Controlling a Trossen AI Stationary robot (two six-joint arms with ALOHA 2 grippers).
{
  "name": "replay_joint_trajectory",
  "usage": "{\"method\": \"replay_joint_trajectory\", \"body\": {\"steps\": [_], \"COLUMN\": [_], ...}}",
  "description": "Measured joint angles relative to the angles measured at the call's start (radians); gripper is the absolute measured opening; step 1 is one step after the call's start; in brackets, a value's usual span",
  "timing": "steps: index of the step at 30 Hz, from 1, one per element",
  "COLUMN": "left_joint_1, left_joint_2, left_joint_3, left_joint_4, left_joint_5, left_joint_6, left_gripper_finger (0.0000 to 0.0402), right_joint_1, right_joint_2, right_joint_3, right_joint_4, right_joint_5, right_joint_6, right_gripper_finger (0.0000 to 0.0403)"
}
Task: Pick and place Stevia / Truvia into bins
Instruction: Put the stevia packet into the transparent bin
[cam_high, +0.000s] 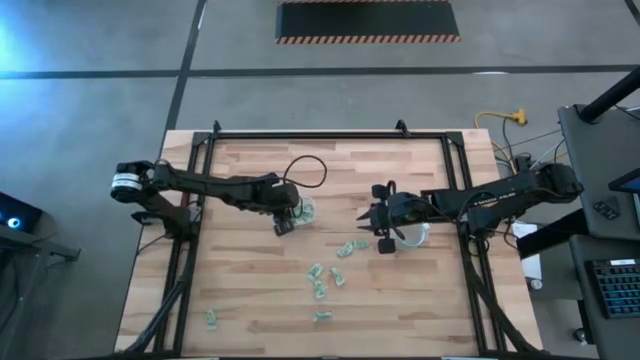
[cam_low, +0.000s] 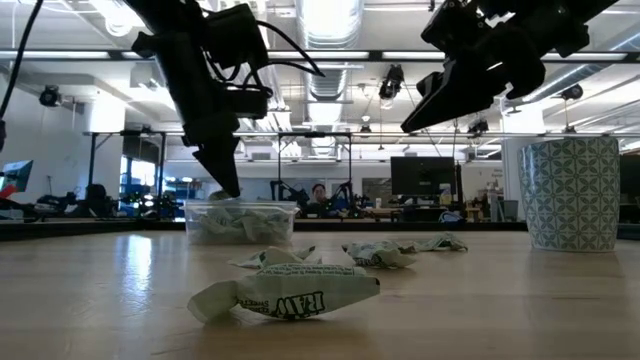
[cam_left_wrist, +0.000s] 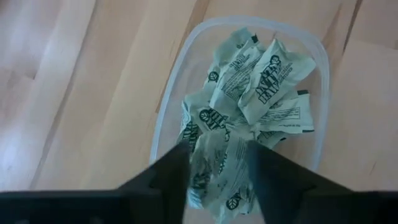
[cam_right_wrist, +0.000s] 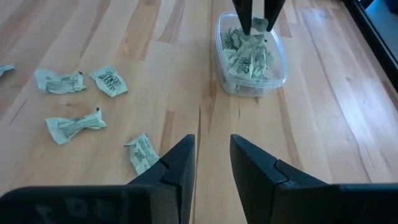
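A: Where is the left gripper (cam_high: 284, 226) at this moment?

B: Left of centre in the overhead picture, directly above the shallow clear plastic rounded-rectangular tub (cam_left_wrist: 166, 106). The left wrist picture shows its two dark fingers (cam_left_wrist: 165, 180) spread apart over the heap of pale green and white paper sweetener packets (cam_left_wrist: 255, 87) filling that tub. One packet shows in the gap between the fingers; whether it is pinched or lying on the heap cannot be told.

A: And the right gripper (cam_high: 362, 221)?

B: Right of centre in the overhead picture, raised above the wooden table (cam_high: 250, 290). In the right wrist picture its fingers (cam_right_wrist: 177, 168) stand slightly apart with only bare wood showing between them. It holds nothing.

A: Where are the loose packets?

B: Scattered on the table. The overhead picture shows two crumpled packets (cam_high: 349, 248) just below the right gripper, a small cluster (cam_high: 322, 280) lower, near the middle, and a lone one (cam_high: 213, 319) at the lower left. In the low picture a twisted packet (cam_low: 285, 293) lies closest, at lower centre.

A: The second container?

B: A round cup with a green and white diamond pattern (cam_low: 571, 193) stands upright at the right edge of the low picture. In the overhead picture it sits beside the right arm, mostly hidden by it.
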Motion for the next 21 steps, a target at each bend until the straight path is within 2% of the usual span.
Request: {"method": "replay_joint_trajectory", "body": {"steps": [4, 8, 14, 21], "left_joint_1": [0.0, -0.002, -0.051, -0.194], "left_joint_2": [-0.034, -0.096, -0.209, -0.29], "left_joint_3": [0.016, 0.022, 0.006, -0.014], "left_joint_4": [0.004, -0.001, -0.003, 0.0], "left_joint_5": [0.0, 0.001, 0.066, 0.068], "left_joint_6": [0.009, 0.024, 0.004, -0.039], "left_gripper_finger": [0.0201, 0.0238, 0.0246, 0.0247], "right_joint_1": [0.0, 0.0, 0.0, 0.0], "right_joint_2": [0.025, 0.075, 0.176, 0.279], "right_joint_3": [0.0, 0.0, 0.0, 0.015], "right_joint_4": [0.002, 0.009, 0.031, 0.018], "right_joint_5": [0.0, -0.001, -0.047, -0.069], "right_joint_6": [0.0, 0.008, 0.01, 0.011], "right_gripper_finger": [0.0093, 0.0095, 0.009, 0.0088]}}
